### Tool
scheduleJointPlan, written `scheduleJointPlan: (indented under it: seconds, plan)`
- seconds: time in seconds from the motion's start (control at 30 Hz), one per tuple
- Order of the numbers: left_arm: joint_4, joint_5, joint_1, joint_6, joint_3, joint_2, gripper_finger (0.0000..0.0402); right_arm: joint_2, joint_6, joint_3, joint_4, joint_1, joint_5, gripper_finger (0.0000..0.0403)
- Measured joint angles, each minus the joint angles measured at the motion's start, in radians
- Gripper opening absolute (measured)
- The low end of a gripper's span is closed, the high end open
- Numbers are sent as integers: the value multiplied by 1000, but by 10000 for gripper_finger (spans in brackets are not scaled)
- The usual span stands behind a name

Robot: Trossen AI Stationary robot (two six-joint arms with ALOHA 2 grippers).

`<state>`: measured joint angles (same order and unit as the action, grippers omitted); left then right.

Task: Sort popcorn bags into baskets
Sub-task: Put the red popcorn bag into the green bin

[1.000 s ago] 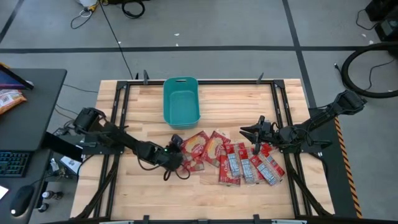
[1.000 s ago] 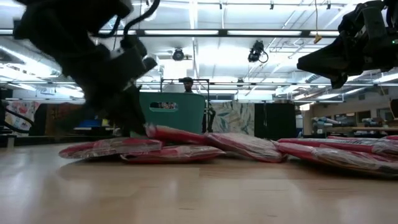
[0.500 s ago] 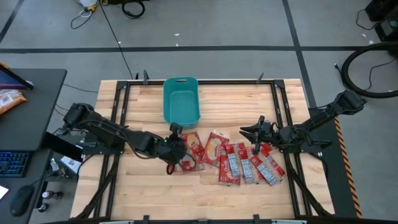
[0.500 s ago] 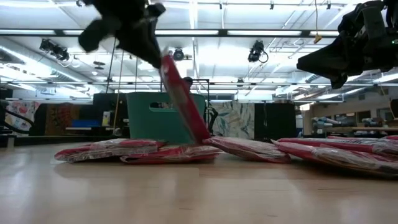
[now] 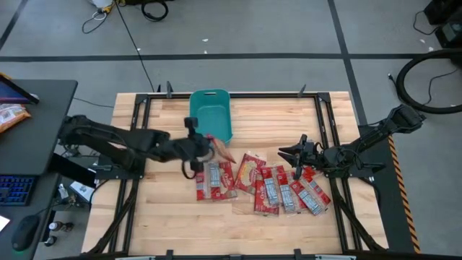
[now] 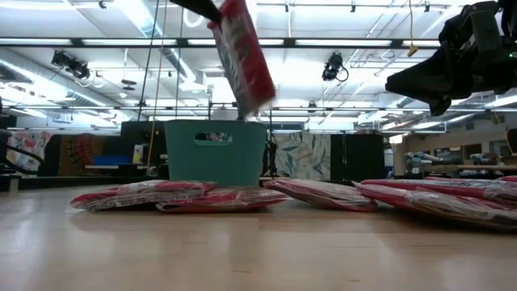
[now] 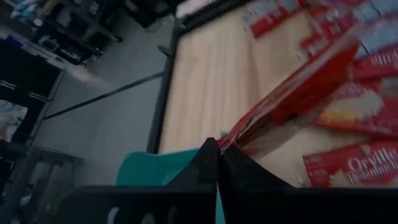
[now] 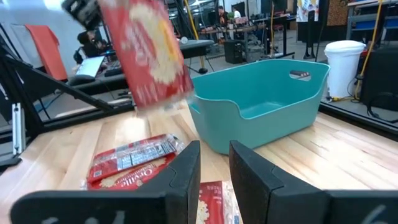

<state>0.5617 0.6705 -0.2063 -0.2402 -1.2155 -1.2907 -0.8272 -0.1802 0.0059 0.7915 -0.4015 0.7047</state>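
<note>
Several red popcorn bags [image 5: 271, 189] lie flat in a loose pile on the wooden table, near its middle; they also show low across the low view, popcorn bags [image 6: 226, 196]. The teal basket [image 5: 209, 115] stands beyond them toward the far edge. My left gripper [image 5: 202, 144] is shut on one popcorn bag [image 6: 242, 52], high above the table just before the basket's near end. My right gripper [image 8: 214, 163] hovers level at the pile's right side [image 5: 284, 153], open, with nothing between its fingers. My left gripper pinches one short end of the bag [image 7: 233, 138] between its two shut fingers. The fingers come from the table's left, slanting downward. The bag is lifted clear of the table and the pile, and hangs tilted away from the fingers, its free end [image 6: 257, 101] lowest.
Black frame rails [image 5: 137, 123] run along the table's left and right sides. A dark desk with a keyboard and an orange snack packet [image 5: 11, 115] stands left of the table. Bare wood lies along the table's near edge.
My left gripper has risen from the pile's left end and gone toward the basket, rolling as it went. The bag it holds first came up by one end, its other end on the pile, and now hangs clear, high before the basket.
</note>
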Motion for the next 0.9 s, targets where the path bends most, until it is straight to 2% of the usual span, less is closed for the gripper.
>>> scheduleJointPlan:
  seconds: [0.23, 0.43, 0.67, 0.9]
  plan:
    - [-11, 2, 124, 51, -4, 106, 5, 0, 0, 0, 0, 0, 0, 90]
    - [-18, -4, 279, 100, -4, 128, 6, 0, 0, 0, 0, 0, 0, 90]
    - [-7, -114, 485, 124, -4, 115, 6, 0, 0, 0, 0, 0, 0, 90]
    - [4, -286, 654, 156, -4, 86, 6, 0, 0, 0, 0, 0, 0, 90]
